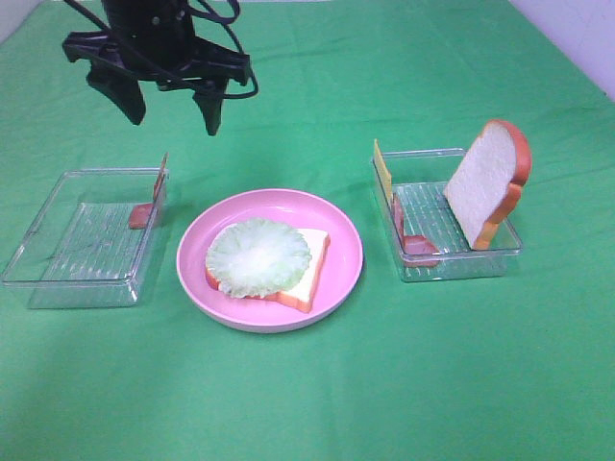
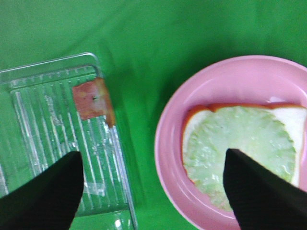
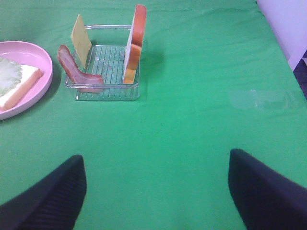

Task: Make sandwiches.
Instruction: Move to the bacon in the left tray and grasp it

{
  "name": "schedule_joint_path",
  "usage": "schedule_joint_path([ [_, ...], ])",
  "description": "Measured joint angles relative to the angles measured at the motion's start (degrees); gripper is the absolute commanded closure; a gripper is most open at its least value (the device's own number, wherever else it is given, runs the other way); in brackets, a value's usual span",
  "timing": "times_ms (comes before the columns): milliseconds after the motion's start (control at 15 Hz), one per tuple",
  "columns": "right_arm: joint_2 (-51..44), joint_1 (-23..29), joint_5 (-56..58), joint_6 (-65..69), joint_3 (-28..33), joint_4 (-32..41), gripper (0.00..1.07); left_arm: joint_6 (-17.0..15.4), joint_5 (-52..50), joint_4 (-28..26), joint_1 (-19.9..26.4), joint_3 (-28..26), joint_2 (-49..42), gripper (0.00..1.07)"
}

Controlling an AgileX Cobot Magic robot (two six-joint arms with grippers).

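Observation:
A pink plate [image 1: 341, 274] holds a bread slice [image 1: 312, 264] with a pale green lettuce leaf [image 1: 258, 254] on top. The right clear tray [image 1: 461, 264] holds an upright bread slice [image 1: 485, 182], a yellow cheese slice [image 1: 382, 170] and a bacon strip [image 1: 411, 235]. The left clear tray [image 1: 67, 250] holds a bacon strip [image 1: 144, 211] against its wall. My left gripper [image 1: 168, 101] is open and empty, high above the cloth behind the left tray and plate. My right gripper [image 3: 156, 191] is open and empty, well away from the right tray [image 3: 108, 91].
A green cloth [image 1: 432, 384] covers the whole table. In the left wrist view the bacon [image 2: 92, 99], left tray [image 2: 43, 120] and plate [image 2: 172, 120] with lettuce [image 2: 240, 148] lie below the fingers. A white wall edge [image 3: 288, 28] shows at the table's side.

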Motion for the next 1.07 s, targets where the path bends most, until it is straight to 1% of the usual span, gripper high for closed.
schedule_joint_path([
  [67,0.0,0.0,0.0,0.0,0.0,0.0,0.3,-0.1,0.2,0.0,2.0,0.0,0.6,0.3],
  [200,0.0,0.0,0.0,0.0,0.0,0.0,0.3,-0.2,0.2,0.0,3.4,-0.1,2.4,0.3],
  [600,0.0,0.0,0.0,0.0,0.0,0.0,0.3,-2.3,0.2,0.3,3.4,-0.1,8.3,0.3],
  [733,0.0,0.0,0.0,0.0,0.0,0.0,0.3,-3.2,-1.9,1.7,3.4,-0.1,9.9,0.3],
  [867,0.0,0.0,0.0,0.0,0.0,0.0,0.3,-3.8,-3.7,1.7,3.4,-0.1,10.3,0.31],
  [1000,0.0,0.0,0.0,0.0,0.0,0.0,0.3,-4.2,-4.6,1.7,3.4,-0.3,10.7,0.37],
  [1067,0.0,0.0,0.0,0.0,0.0,0.0,0.3,-4.6,-4.9,1.8,3.4,-0.3,11.3,0.47],
])
